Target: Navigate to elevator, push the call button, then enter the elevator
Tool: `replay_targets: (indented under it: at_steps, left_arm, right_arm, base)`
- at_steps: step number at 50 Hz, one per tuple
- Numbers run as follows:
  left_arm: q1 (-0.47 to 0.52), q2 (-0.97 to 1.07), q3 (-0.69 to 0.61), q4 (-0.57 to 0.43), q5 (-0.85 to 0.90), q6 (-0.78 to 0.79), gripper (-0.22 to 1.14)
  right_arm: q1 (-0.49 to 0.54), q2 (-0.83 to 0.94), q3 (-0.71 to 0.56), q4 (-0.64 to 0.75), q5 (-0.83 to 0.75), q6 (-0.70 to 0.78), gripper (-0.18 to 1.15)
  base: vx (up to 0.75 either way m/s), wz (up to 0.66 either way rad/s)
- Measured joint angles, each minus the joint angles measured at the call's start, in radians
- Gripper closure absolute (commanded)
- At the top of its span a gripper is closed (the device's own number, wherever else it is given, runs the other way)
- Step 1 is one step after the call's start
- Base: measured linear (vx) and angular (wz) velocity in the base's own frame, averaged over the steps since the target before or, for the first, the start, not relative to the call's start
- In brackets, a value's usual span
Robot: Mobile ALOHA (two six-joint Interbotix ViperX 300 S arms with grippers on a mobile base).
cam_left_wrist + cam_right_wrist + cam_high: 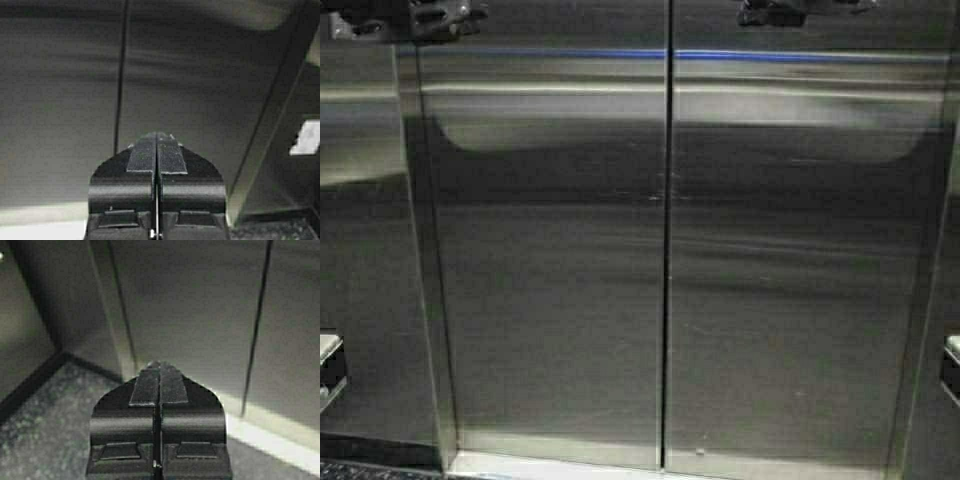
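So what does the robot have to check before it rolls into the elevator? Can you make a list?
1. Elevator doors open: not ok, both panels meet at the dark centre seam.
2. Robot facing the doors: ok, they fill the high view.
3. Left gripper shut and holding nothing: ok.
4. Right gripper shut and holding nothing: ok.
5. Call button pushed: cannot tell, it is not in any view.
6. Floor in front of the doors free of things: ok in the part that shows.
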State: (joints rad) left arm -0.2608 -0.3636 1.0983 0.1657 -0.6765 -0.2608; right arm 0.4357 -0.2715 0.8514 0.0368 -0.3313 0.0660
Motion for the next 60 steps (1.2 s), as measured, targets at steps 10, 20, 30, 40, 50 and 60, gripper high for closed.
replay_targets:
  at_steps: [10, 20, 30, 40, 50, 60]
  left_arm:
    - [0.0, 0.008, 0.0, 0.002, 0.002, 0.0, 0.89]
    - [0.0, 0.011, 0.0, 0.003, 0.002, 0.002, 0.89]
    - [0.0, 0.014, 0.0, 0.003, 0.0, 0.002, 0.89]
    - [0.0, 0.017, 0.0, 0.003, 0.005, 0.002, 0.89]
    - [0.0, 0.017, 0.0, 0.003, 0.009, 0.002, 0.89]
    - [0.0, 0.014, 0.0, 0.003, 0.011, 0.005, 0.89]
  right_arm:
    - [0.0, 0.0, -0.002, 0.0, 0.0, 0.0, 0.91]
    - [0.0, 0.0, -0.002, 0.0, 0.0, 0.0, 0.91]
    - [-0.002, 0.0, -0.002, 0.0, 0.0, 0.0, 0.91]
    - [0.0, 0.0, -0.002, 0.0, 0.0, 0.0, 0.91]
    - [0.002, -0.002, -0.002, 0.0, 0.0, 0.0, 0.91]
    - [0.018, -0.002, -0.002, 0.0, 0.0, 0.0, 0.91]
  base:
    - [0.0, 0.0]
    - [0.0, -0.01]
    - [0.0, -0.01]
    - [0.0, 0.0]
    - [0.0, 0.0]
    - [0.0, 0.0]
